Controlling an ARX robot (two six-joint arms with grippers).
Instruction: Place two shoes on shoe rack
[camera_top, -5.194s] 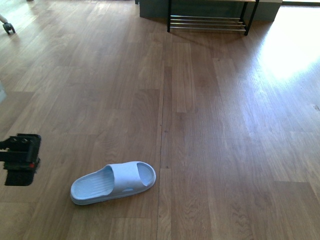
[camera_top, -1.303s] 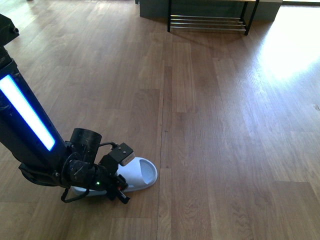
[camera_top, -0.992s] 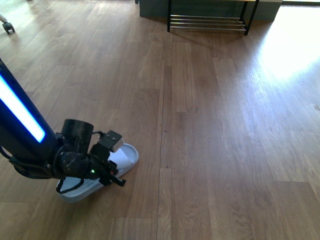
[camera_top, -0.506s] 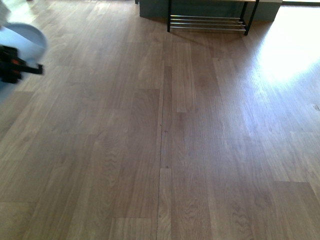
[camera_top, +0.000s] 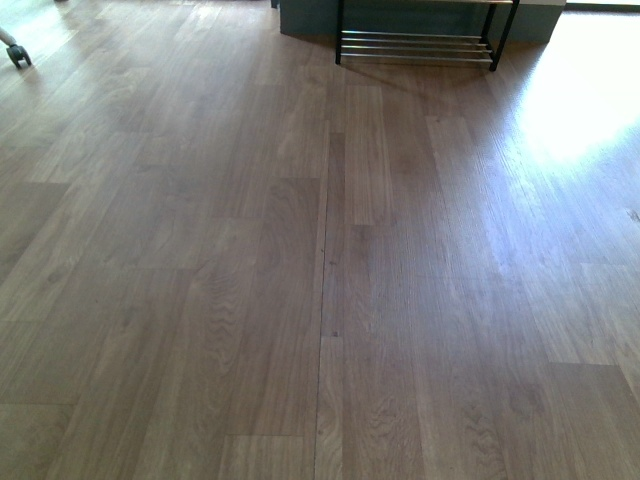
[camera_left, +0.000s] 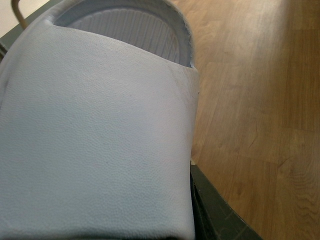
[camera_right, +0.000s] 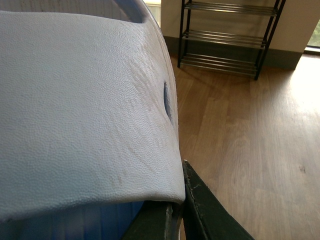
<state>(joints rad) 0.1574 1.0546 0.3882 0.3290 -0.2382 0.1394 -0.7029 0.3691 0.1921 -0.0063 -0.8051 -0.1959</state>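
Two slides aloft | left gripper (camera_left: 212, 212) pinches left slide (camera_left: 95, 135) | right gripper (camera_right: 200, 212) pinches right slide (camera_right: 80, 110) | held up for carrying to shoe rack (camera_top: 415, 47)

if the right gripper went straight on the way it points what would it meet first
Likely the shoe rack, ahead past the held slipper across bare floor; depth is unclear, so maybe the floor first.

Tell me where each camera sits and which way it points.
Front: on the body, looking over the floor to the shoe rack; no arm shows.
Left wrist: on the left arm, filled by a pale blue slipper, floor beyond; left finger shows.
Right wrist: on the right arm, behind a second slipper, facing the rack; right finger shows.
Shared: front and right wrist both see the rack.
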